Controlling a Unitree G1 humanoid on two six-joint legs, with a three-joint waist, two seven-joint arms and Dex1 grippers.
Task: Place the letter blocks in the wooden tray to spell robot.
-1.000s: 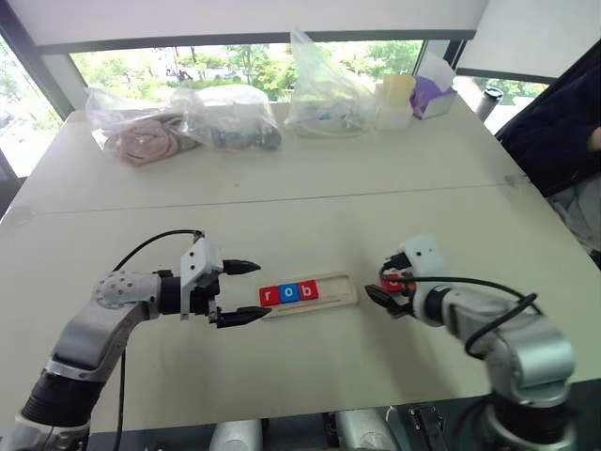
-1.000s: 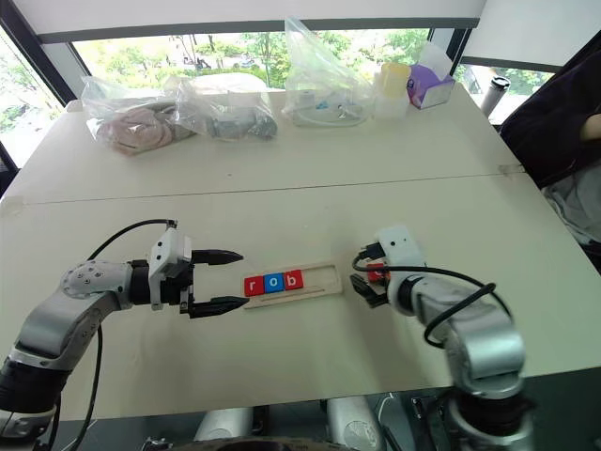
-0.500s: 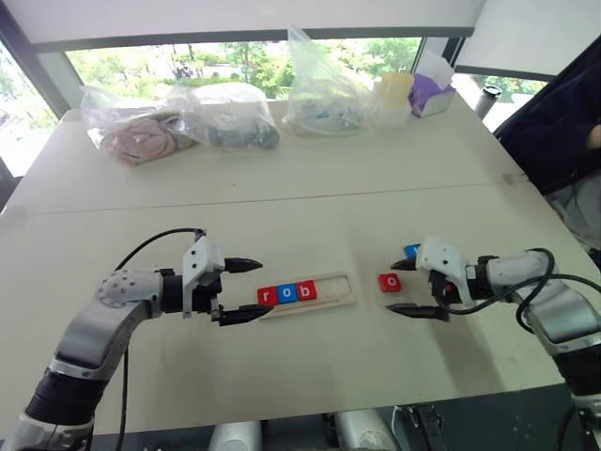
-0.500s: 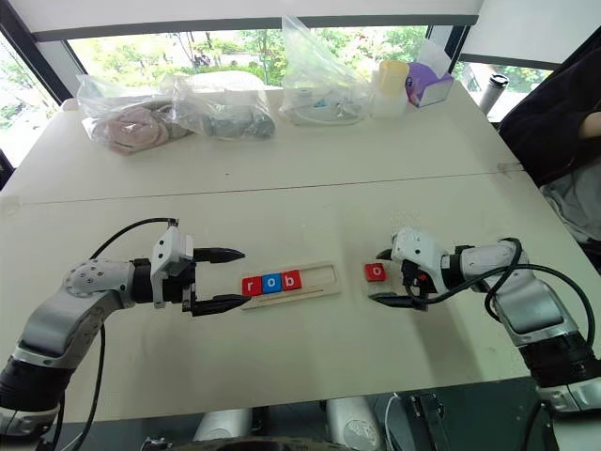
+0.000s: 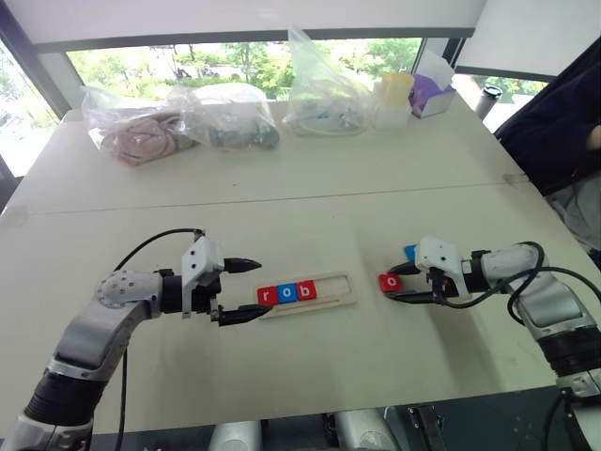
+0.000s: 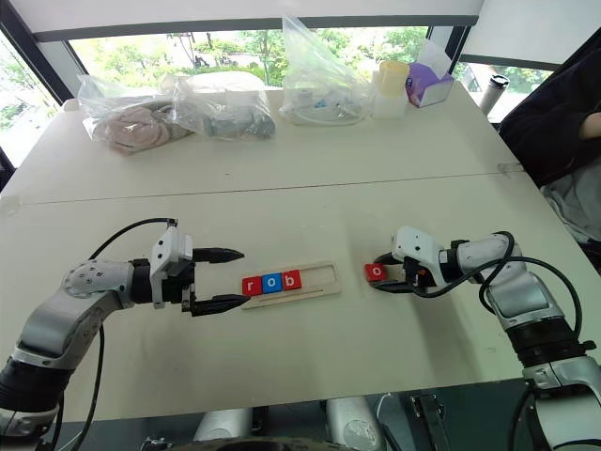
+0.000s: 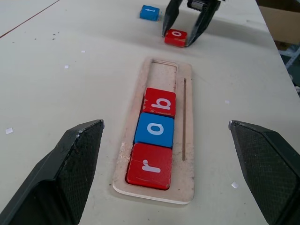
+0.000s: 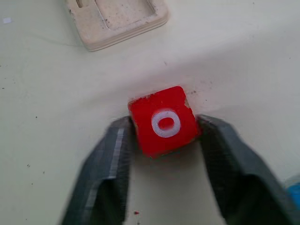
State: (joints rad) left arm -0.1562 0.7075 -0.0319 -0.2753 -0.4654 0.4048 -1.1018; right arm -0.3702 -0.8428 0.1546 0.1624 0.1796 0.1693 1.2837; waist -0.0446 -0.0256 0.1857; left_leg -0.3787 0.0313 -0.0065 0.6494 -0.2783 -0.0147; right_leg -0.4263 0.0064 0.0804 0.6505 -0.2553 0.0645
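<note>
The wooden tray [image 5: 334,287] lies mid-table with three letter blocks in its left end: red r [image 5: 268,295], blue o [image 5: 287,292], red b [image 5: 306,289]. Its right end is bare. My left gripper [image 5: 262,288] hovers open at the tray's left end, its fingers either side of it [image 7: 164,125]. To the right of the tray, a red o block [image 5: 390,282] sits on the table with my right gripper [image 8: 164,123] shut on it, fingers [image 8: 108,159] pressing both sides. A blue block [image 5: 411,252] lies just behind it.
Clear plastic bags [image 5: 188,122] with contents, a cup [image 5: 395,94] and a purple box [image 5: 430,94] line the table's far edge. A person in dark clothing [image 5: 563,122] sits at the right. A seam [image 5: 282,199] crosses the table.
My right gripper turned, came down around the red o block and shut on it. The left arm kept still.
</note>
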